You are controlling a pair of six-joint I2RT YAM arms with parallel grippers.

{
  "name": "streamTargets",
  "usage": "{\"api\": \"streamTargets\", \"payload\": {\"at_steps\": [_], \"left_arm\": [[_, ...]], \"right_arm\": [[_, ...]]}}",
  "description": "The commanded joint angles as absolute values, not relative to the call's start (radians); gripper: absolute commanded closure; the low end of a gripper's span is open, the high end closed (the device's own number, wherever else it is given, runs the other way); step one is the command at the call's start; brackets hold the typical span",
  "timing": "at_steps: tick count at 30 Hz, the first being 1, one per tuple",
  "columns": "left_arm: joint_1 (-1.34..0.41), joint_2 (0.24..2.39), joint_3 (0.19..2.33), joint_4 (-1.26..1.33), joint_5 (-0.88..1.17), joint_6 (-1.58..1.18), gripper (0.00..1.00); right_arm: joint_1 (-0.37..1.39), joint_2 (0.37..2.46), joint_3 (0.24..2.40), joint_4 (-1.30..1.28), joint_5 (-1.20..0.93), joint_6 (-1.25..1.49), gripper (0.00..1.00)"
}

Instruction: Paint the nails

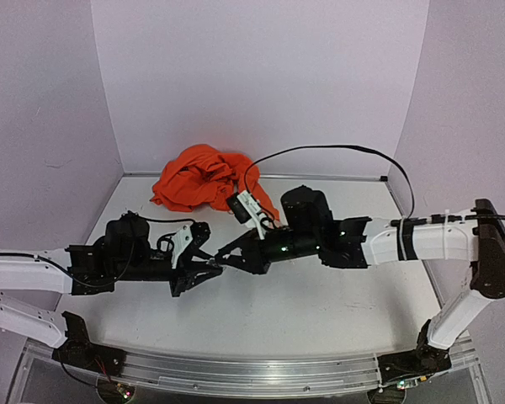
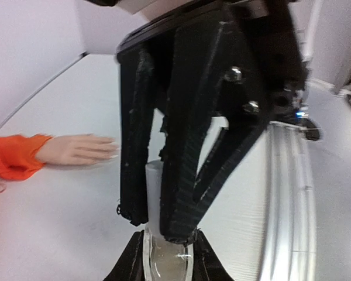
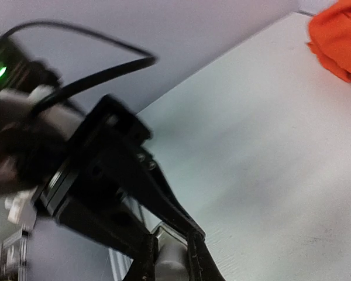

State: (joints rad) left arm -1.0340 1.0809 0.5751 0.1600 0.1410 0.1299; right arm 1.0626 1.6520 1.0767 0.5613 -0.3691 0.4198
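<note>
Nails (image 2: 112, 155): tiny pale tips at the finger ends of the mannequin hand (image 2: 76, 149). They are too small and blurred to tell any colour on them, and nothing touches them.
Mannequin hand: flesh-coloured, lying on the table (image 1: 320, 303), with its fingers pointing toward the bottle (image 2: 164, 266) and apart from it.
Orange sleeve (image 2: 14, 158): covers the wrist. From above it shows as a bunched heap at the back of the table, near the rear wall.
Bottle: small, clear and whitish, held between the two hands near the middle of the table.
Cap (image 2: 153, 178): white, on the end of the bottle that faces away from the left hand (image 2: 167, 243).
Left hand: closed on the bottle's clear body, one finger on either side.
Right hand (image 3: 172, 249): closed on the cap from the opposite side, its black ribbed fingers reaching toward the left hand's tips.
Arms: both stretched inward low over the table, meeting near its centre.
Cable (image 1: 337, 150): black, arching from the right wrist toward the right rear corner.
Walls (image 1: 261, 76): pale lilac, on three sides of the table.
</note>
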Motion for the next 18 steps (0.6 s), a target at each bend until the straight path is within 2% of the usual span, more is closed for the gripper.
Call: {"api": "streamTargets", "payload": {"at_steps": [1, 4, 7, 10, 12, 15, 16, 18], "left_arm": [[-1.035, 1.033, 0.623, 0.252, 0.821, 0.151, 1.0], [-1.009, 1.066, 0.655, 0.252, 0.905, 0.106, 1.0], [-1.008, 1.074, 0.651, 0.251, 0.807, 0.126, 1.0], [-1.008, 1.079, 0.647, 0.249, 0.659, 0.143, 1.0], [-1.009, 1.081, 0.641, 0.248, 0.491, 0.144, 1.0], [-1.019, 1.086, 0.626, 0.245, 0.286, 0.18, 1.0], [-1.026, 1.088, 0.626, 0.245, 0.22, 0.19, 1.0], [-1.045, 1.093, 0.623, 0.247, 0.079, 0.204, 1.0]], "right_arm": [[1.06, 1.545, 1.059, 0.59, -0.923, 0.057, 1.0], [1.059, 1.556, 1.083, 0.494, -0.929, 0.038, 1.0], [1.059, 1.541, 1.061, 0.502, -0.852, 0.048, 1.0], [1.06, 1.501, 1.049, 0.51, -0.66, 0.082, 0.98], [1.058, 1.452, 1.043, 0.49, -0.504, 0.109, 0.77], [1.058, 1.373, 1.005, 0.497, -0.289, 0.185, 0.26], [1.058, 1.356, 0.995, 0.505, -0.248, 0.218, 0.17], [1.057, 1.35, 0.996, 0.506, -0.161, 0.306, 0.12]]}}
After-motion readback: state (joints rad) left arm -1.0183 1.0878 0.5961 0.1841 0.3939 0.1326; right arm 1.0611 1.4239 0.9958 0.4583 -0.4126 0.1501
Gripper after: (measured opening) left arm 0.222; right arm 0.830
